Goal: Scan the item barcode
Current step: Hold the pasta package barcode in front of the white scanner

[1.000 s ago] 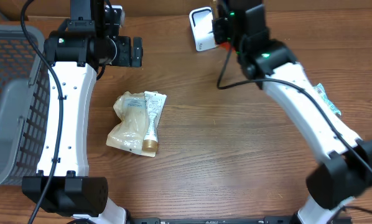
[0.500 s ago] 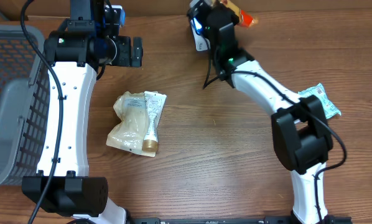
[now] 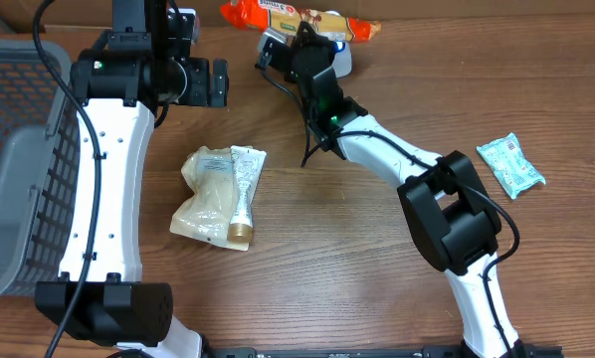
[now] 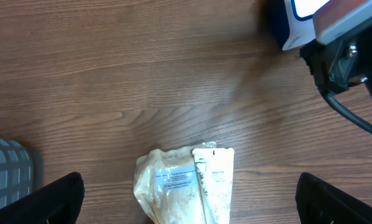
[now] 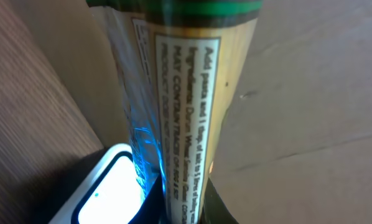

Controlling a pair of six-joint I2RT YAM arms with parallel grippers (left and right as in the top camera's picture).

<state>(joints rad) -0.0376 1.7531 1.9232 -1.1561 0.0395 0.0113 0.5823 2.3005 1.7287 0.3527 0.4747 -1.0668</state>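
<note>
My right gripper (image 3: 303, 36) is shut on a long orange and yellow pasta packet (image 3: 297, 17), held lengthwise at the table's far edge. In the right wrist view the packet's printed label (image 5: 181, 93) runs up from between my fingers, and blue light falls on its left side. Right beside it at the lower left is the white scanner (image 5: 105, 194), its window glowing. The left wrist view shows the scanner (image 4: 296, 20) at the top right. My left gripper (image 3: 204, 82) hangs open over bare wood, nothing between its fingers.
A beige pouch with a white tube on it (image 3: 221, 196) lies left of centre and also shows in the left wrist view (image 4: 185, 186). A teal packet (image 3: 509, 165) lies at the right. A grey mesh basket (image 3: 19, 149) fills the left edge.
My right arm has moved a little left and down, carrying the packet to the scanner. The left arm and the items on the table have not moved.
</note>
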